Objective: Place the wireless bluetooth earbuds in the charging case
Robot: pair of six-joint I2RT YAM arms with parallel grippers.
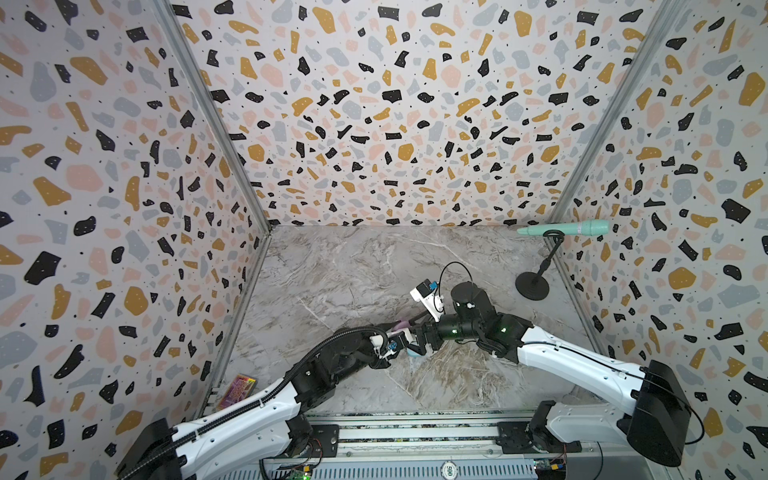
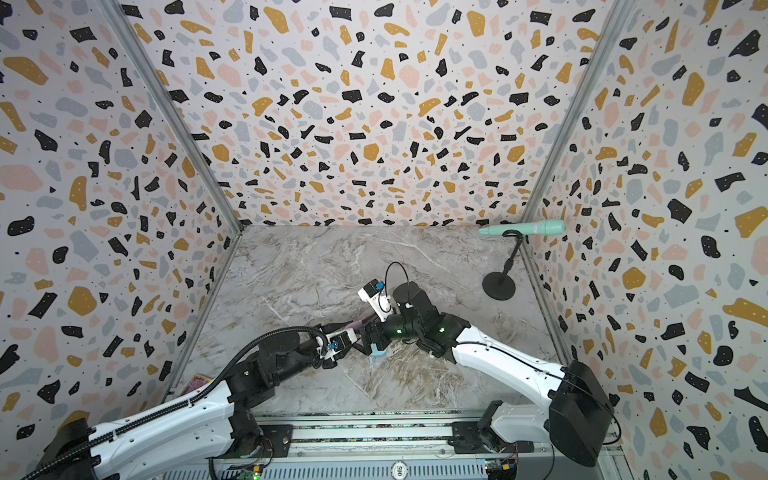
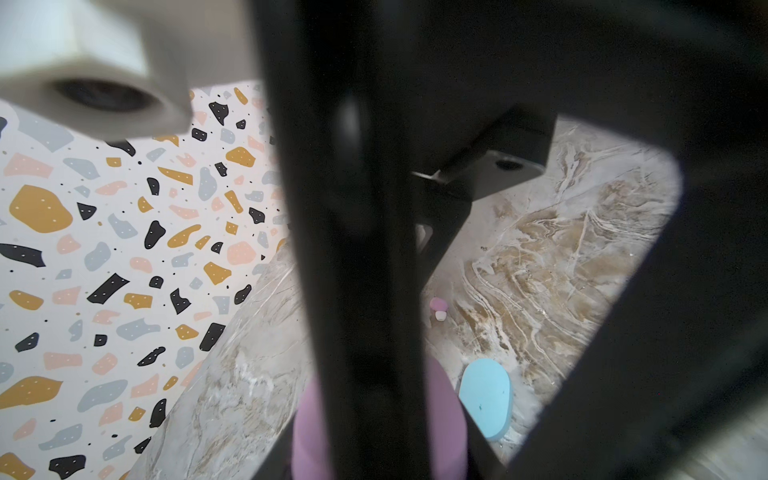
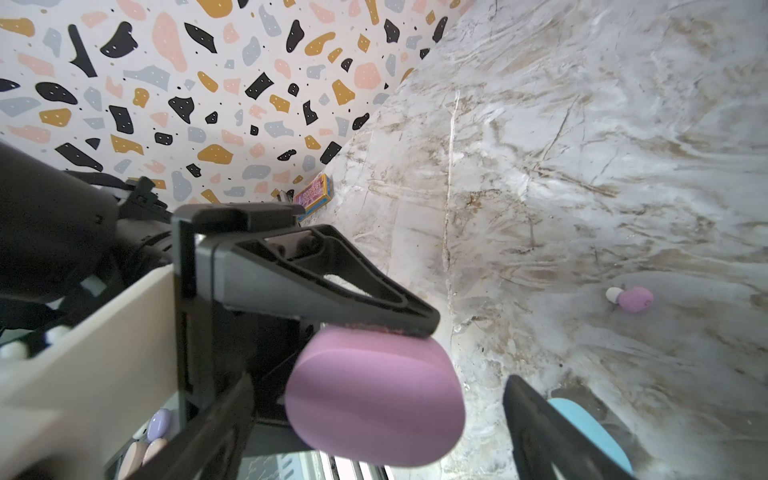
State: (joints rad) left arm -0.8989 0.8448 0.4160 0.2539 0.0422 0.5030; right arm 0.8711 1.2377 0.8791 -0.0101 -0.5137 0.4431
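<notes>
My left gripper (image 1: 397, 330) is shut on a pink pill-shaped charging case (image 4: 374, 399) and holds it above the marble table, in the middle in both top views. My right gripper (image 4: 380, 380) is open, its fingers straddling that case with a gap on one side. Its black finger (image 3: 357, 249) hides most of the case (image 3: 446, 415) in the left wrist view. One pink earbud (image 4: 631, 299) with a whitish tip lies loose on the table, also seen as the earbud (image 3: 438, 307). No other earbuds show.
A light blue pill-shaped case (image 3: 486, 399) lies on the table (image 1: 353, 270) just below the grippers (image 2: 377, 353). A mint microphone (image 1: 573, 228) on a black stand (image 1: 532, 286) is at the back right. A small colourful box (image 1: 237, 390) lies by the front left wall.
</notes>
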